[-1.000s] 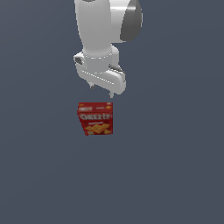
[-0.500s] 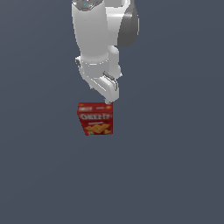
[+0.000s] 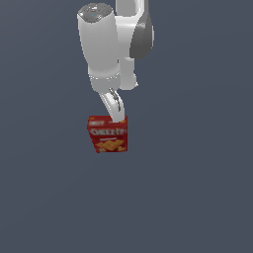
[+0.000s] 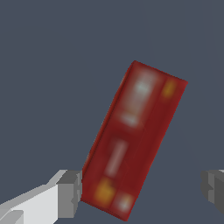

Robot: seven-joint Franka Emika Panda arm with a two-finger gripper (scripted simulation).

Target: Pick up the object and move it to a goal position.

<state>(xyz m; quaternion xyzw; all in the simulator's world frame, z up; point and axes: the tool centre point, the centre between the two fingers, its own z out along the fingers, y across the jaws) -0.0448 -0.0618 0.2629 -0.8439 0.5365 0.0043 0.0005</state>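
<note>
Flat slate-grey ground (image 3: pixel 197 197) fills both views, with nothing on it but the cracker box (image 3: pixel 108 133), which stands upright near the middle of the exterior view with its "Cheez-It" front toward that camera. A second ago the gripper (image 3: pixel 118 117) hung clear above the box with both fingers showing side by side; since then the arm has come down and the wrist has turned, so that in the exterior view only one finger edge shows, reaching the box's top edge toward the exterior view's right. By my reading the approach is nearly done and the squeeze has not begun. The wrist view adds what the outside camera hides: looking down on the box's narrow red top panel (image 4: pixel 135 140), it shows the jaws spread wide, one grey pad (image 4: pixel 70 194) touching or just beside one corner of the box, the other pad (image 4: pixel 214 186) well apart from it. The box lies skewed between them, not square to the pads, so closing now may twist it.
</note>
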